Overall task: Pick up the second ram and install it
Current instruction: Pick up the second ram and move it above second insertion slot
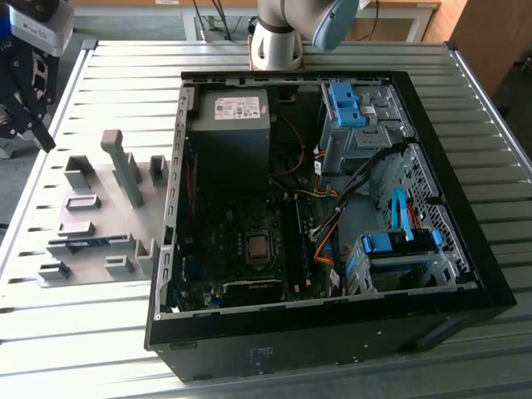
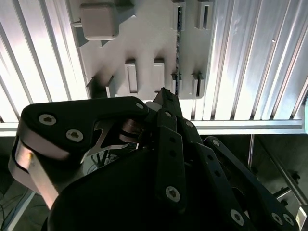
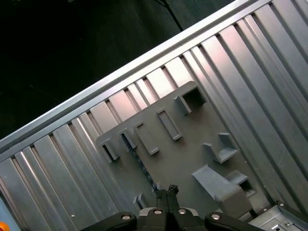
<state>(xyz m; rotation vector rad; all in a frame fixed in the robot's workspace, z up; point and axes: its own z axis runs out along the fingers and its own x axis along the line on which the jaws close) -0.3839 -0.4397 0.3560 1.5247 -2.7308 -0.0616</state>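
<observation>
With jaws together and empty, the tool (image 3: 166, 191) hangs well clear above the grey holder (image 3: 192, 144), where the second ram (image 3: 139, 161) stands on edge in a slot; a sound grasp probably needs the jaws parted and squared across the stick's middle.

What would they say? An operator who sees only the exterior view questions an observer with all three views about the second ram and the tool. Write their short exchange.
Operator: How does the second ram sit in the grey tray?
Observer: In both wrist views it stands on its long edge, held between small holders.
Operator: Is the tool holding anything?
Observer: No. In the first wrist view its tips are shut together with nothing between them.
</observation>
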